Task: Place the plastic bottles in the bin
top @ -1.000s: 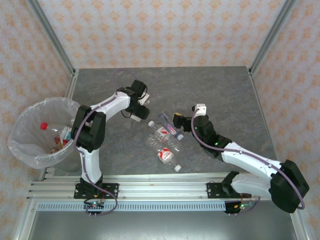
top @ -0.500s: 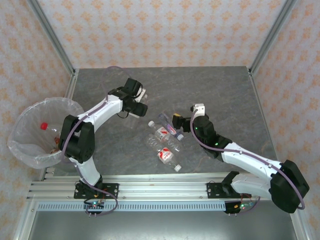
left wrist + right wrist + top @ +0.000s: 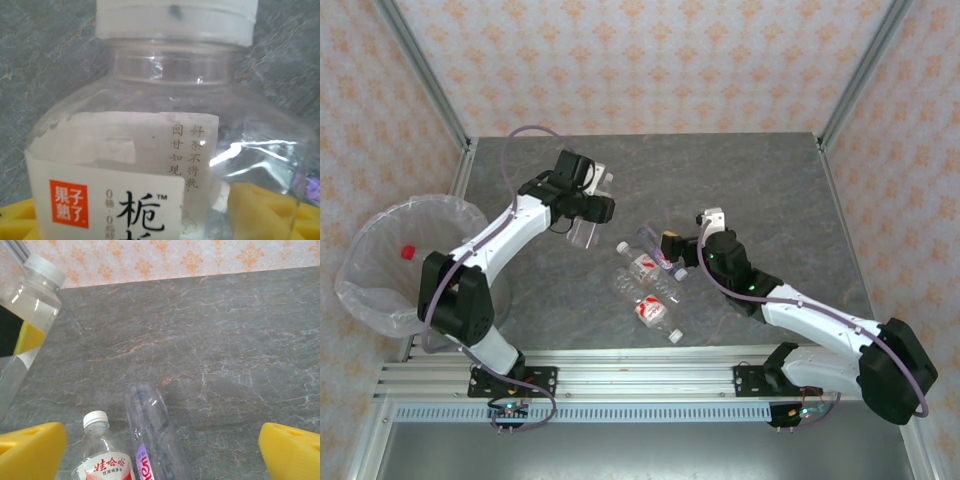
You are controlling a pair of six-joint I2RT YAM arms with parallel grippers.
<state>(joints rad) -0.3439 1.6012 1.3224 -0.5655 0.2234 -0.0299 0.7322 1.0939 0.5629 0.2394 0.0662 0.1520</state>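
Observation:
My left gripper is shut on a clear bottle with a white cap and a white label, held above the table's left-centre. In the left wrist view that bottle spans the frame, with yellow fingers at its sides. The bin stands at the far left, a red-capped bottle inside it. My right gripper is open, its yellow fingertips wide apart over a purple-labelled bottle and a red-white-labelled bottle. Several bottles lie together mid-table.
Grey stone-patterned table with free room at the back and right. Metal frame posts rise at the rear corners. An aluminium rail runs along the near edge, carrying both arm bases.
The left arm has swung its elbow toward the bin and lifted the held bottle nearly straight up. The right gripper has hardly moved.

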